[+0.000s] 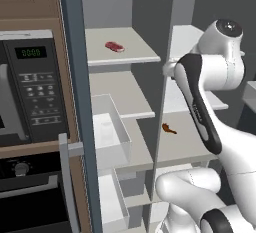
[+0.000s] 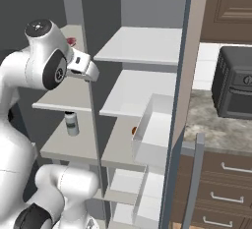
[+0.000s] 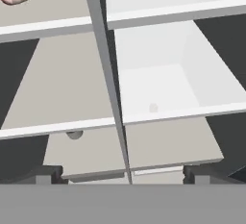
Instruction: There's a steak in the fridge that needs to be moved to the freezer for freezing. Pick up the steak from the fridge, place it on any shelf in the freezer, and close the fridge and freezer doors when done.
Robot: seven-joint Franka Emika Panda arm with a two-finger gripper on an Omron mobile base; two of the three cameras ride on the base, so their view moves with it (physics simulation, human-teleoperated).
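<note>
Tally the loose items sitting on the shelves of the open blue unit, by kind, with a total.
Steak: 1
Brown-orange drumstick-like item: 1
Small can: 1
Total: 3

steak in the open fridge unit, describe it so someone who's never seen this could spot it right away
Find the tall slate-blue unit standing open beside the microwave. On the uppermost white shelf of its left column lies the steak. It is a small flat red-pink slab, unlike the brown-orange drumstick-like item lower in the right column.
</note>
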